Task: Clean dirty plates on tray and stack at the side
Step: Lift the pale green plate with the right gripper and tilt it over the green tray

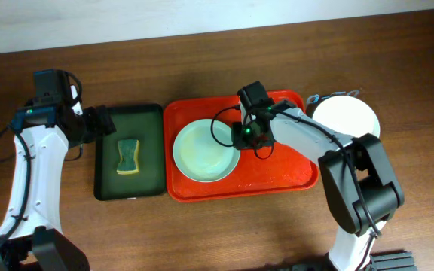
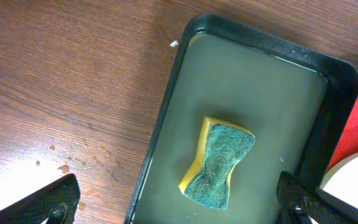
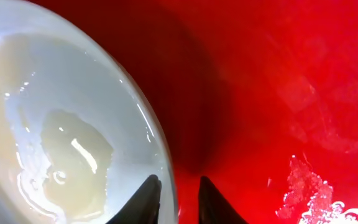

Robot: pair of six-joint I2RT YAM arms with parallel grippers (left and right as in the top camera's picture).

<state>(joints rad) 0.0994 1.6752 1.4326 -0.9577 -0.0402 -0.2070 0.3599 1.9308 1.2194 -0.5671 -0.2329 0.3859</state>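
A pale blue-green plate (image 1: 206, 150) with a yellowish wet smear lies on the left half of the red tray (image 1: 292, 181). My right gripper (image 1: 247, 135) is at the plate's right rim. In the right wrist view its fingers (image 3: 178, 186) straddle the rim of the plate (image 3: 61, 124), close together, with the red tray (image 3: 278, 74) beyond. A white plate (image 1: 345, 117) lies on the table right of the tray. My left gripper (image 1: 104, 124) is open and empty over the green tray's left part; its fingers (image 2: 178, 190) are wide apart.
A dark green tray (image 1: 149, 113) stands left of the red tray and holds a yellow-and-green sponge (image 1: 129, 156), also seen in the left wrist view (image 2: 219, 163) on the wet green tray (image 2: 260, 81). Water drops lie on the wood.
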